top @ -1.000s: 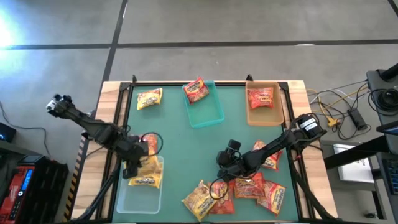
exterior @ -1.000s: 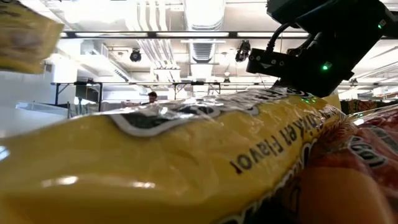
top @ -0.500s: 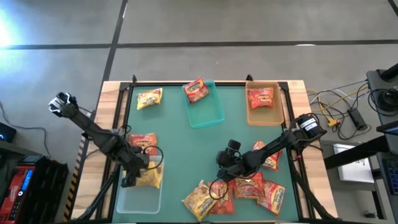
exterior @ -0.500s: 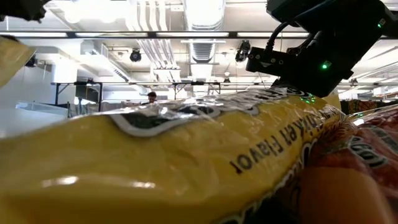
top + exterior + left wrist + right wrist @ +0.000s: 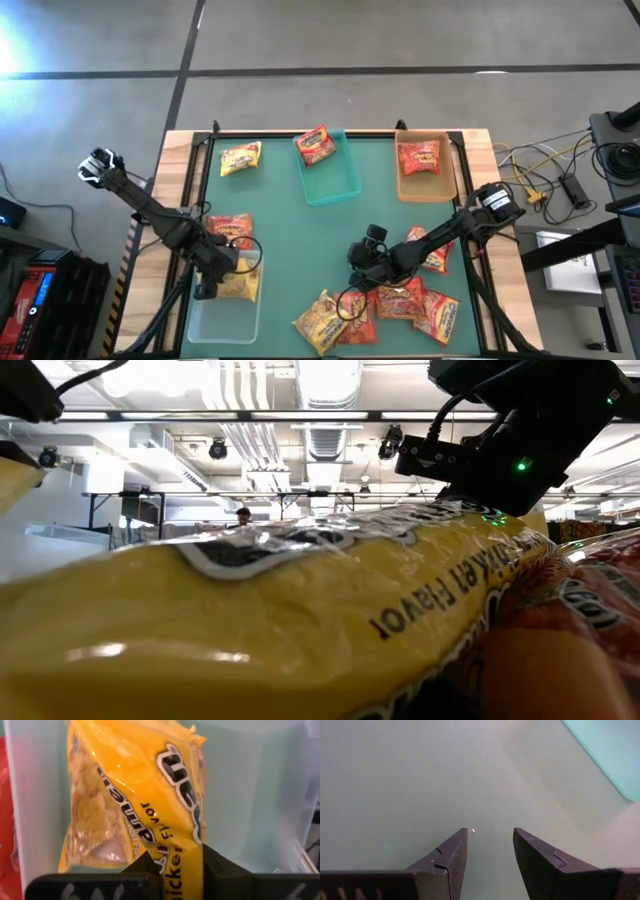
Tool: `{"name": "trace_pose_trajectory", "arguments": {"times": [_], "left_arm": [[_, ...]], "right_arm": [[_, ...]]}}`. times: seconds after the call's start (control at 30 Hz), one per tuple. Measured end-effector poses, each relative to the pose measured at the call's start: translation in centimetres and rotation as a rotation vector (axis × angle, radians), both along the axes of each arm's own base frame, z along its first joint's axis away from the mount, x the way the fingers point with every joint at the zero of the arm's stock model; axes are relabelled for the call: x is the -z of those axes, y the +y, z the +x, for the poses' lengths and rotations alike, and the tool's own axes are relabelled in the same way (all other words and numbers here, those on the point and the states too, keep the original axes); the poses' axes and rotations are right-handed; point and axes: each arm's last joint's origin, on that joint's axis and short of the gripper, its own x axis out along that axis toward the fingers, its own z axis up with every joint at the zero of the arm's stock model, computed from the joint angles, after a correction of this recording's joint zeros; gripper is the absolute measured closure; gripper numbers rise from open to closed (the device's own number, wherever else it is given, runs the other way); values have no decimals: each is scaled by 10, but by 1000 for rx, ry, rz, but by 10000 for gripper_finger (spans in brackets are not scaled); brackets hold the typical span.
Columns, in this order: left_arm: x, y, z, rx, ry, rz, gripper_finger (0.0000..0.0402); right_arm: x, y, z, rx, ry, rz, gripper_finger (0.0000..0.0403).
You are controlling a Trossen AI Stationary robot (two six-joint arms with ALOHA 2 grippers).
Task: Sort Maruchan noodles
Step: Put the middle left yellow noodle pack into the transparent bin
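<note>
- Gripping a yellow packet (image 5: 135, 805) by its edge, the left gripper (image 5: 222, 275) is hanging over the clear bin (image 5: 222, 320) at the table's front left; its fingers (image 5: 140, 865) are pinching the wrapper, nearly closed on it, and the packet is lying inside the bin.
- Lying just beside that gripper, toward the table's middle-left edge, a red packet (image 5: 229, 228) is resting on the mat outside the bin.
- Sitting well beyond the left gripper, a yellow packet (image 5: 240, 158), a red one in the teal bin (image 5: 335, 180) and a red one in the tan bin (image 5: 425, 185) are lining the far edge.
- Hovering over bare mat near the centre, the right gripper (image 5: 365, 262) is standing half open, holding nothing.
- Crowding just in front of and beside the right gripper, a heap of packets (image 5: 385, 305) is spreading along the front right.
</note>
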Motion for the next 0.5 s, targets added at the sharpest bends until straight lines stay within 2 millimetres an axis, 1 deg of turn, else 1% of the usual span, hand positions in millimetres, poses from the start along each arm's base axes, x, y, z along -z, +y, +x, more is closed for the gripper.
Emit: {"name": "trace_pose_trajectory", "arguments": {"times": [0.13,0.23,0.37,0.43,0.5], "left_arm": [[-2,-3,5,27,-80,-17,356],[-2,-2,4,32,-79,-5,345],[-1,2,1,33,-67,57,331],[0,3,0,4,-55,72,323],[0,4,0,-64,-44,91,310]], "right_arm": [[0,0,0,0,0,0,252],[0,0,0,0,-1,0,252],[0,0,0,0,-3,1,252],[0,0,0,0,-4,2,252],[0,0,0,0,-4,2,252]]}}
